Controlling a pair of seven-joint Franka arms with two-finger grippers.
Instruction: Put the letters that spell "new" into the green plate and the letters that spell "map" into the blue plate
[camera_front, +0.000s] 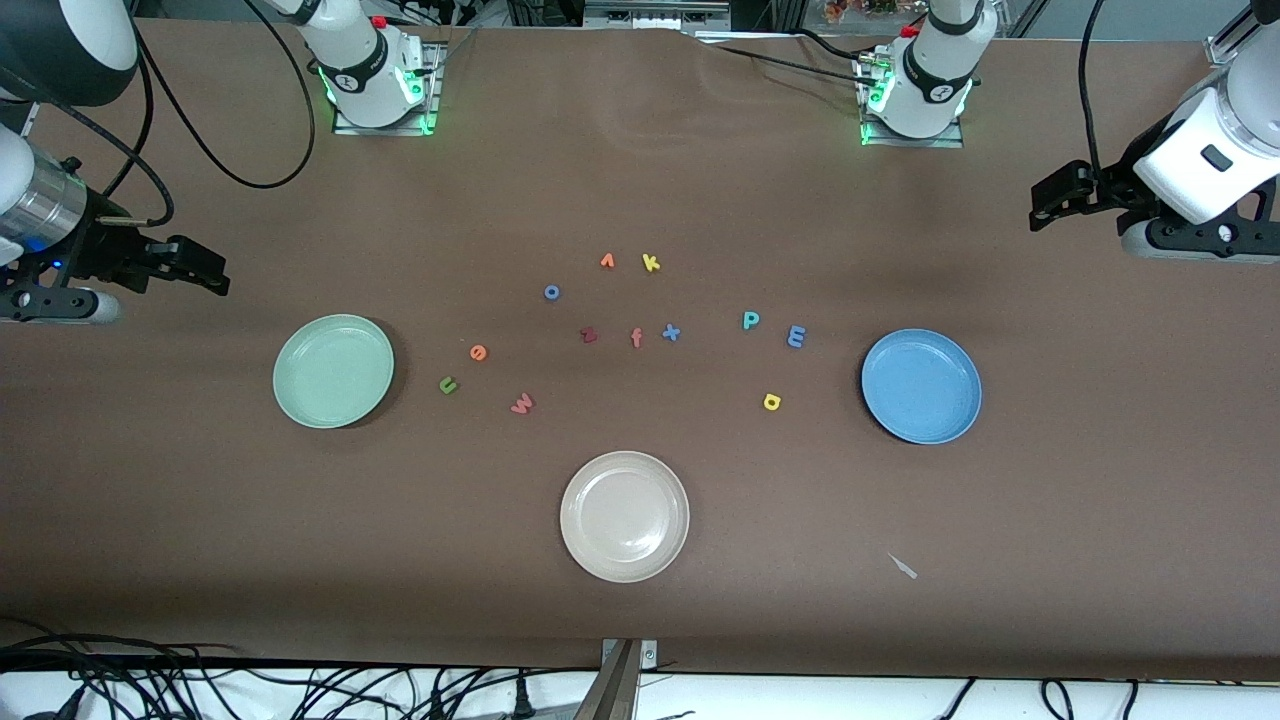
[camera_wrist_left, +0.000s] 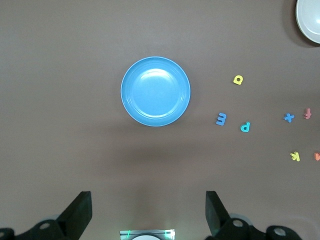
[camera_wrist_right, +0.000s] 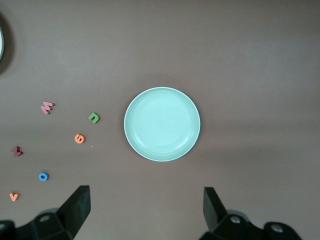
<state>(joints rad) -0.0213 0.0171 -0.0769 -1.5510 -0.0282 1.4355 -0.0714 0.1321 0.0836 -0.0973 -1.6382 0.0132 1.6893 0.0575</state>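
The green plate lies toward the right arm's end, with the green n, orange e and salmon w on the table beside it. The blue plate lies toward the left arm's end, beside the blue m, teal p and yellow a. Both plates hold nothing. My right gripper and left gripper hang open and empty over the table's ends.
A beige plate sits nearest the front camera, midway between the coloured plates. Other letters lie mid-table: yellow k, blue o, dark red z, orange-red f, blue x. A small pale scrap lies near the front edge.
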